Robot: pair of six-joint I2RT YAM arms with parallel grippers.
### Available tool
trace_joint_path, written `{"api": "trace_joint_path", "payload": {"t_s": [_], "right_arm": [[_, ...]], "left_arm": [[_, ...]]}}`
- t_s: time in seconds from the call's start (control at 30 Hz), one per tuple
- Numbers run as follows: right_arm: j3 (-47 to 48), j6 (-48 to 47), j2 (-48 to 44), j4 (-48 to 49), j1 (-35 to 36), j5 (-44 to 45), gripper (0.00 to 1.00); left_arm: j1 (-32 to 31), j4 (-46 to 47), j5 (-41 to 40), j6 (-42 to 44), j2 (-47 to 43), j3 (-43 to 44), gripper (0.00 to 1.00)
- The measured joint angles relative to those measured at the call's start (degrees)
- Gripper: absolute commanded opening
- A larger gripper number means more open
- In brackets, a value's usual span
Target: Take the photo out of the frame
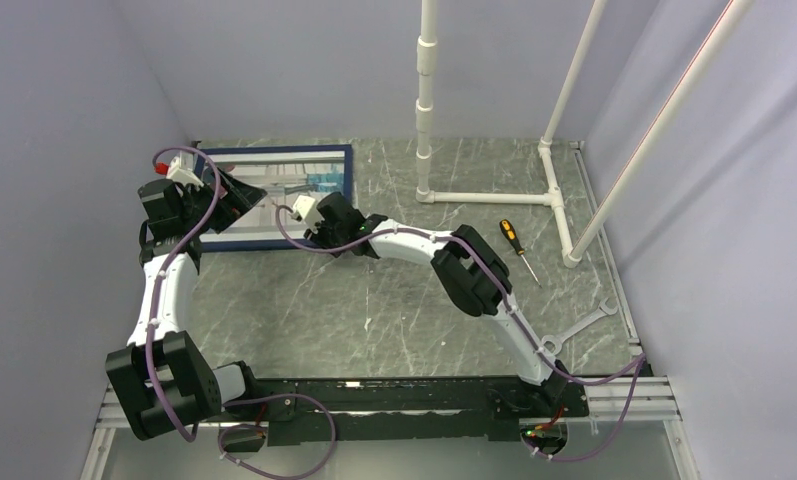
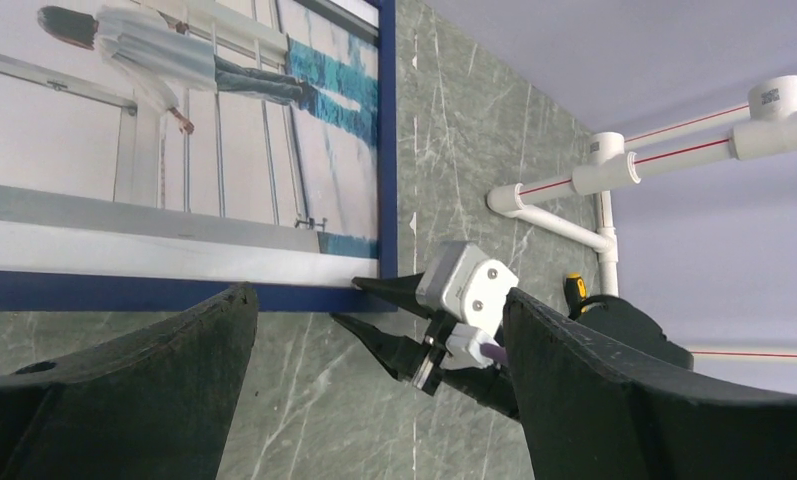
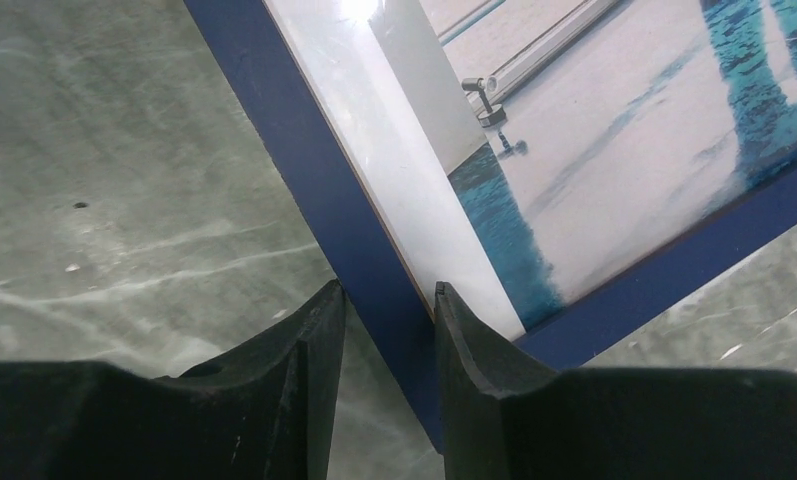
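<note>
Currently: one frame, flat at the counter's 10 o'clock, photo inside it. My right tool straddles its navy border near the 5 o'clock corner; whether clenched, I cannot tell. My left tool hangs released above its 7 o'clock side.

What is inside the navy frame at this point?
The photo lies in the frame: a pale scene with a figure and blue water, and a white border. Its back and anything beneath it are covered. In the top view the left arm hides its left part.
</note>
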Motion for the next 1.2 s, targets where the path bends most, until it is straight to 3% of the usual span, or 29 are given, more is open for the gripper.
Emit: {"api": "trace_joint_path", "payload": {"t_s": [0.57,0.73,1.0,1.2], "right_arm": [[-25.16,18.62,-15.39,9.60,4.66,-0.20,0.00],[-30.16,23.89,-18.25,12.59,5.33,-0.37,0.00],[-32.63,32.09,-19.85,14.12,6.40,-1.33,0.00],[-33.29,36.94,-21.59,12.20,6.80,-3.30,0.00]], "left_arm": [[-5.95,-5.07,-4.81,2.34,-1.53,-1.38,0.96],[-6.05,-5.16,-5.27,-0.90,-10.75,-10.03,0.97],[-6.05,-13.40,-7.93,-6.51,-29.94,-19.08,0.99],[-6.05,-20.46,-9.81,-10.40,-35.04,-22.64,0.99]]}}
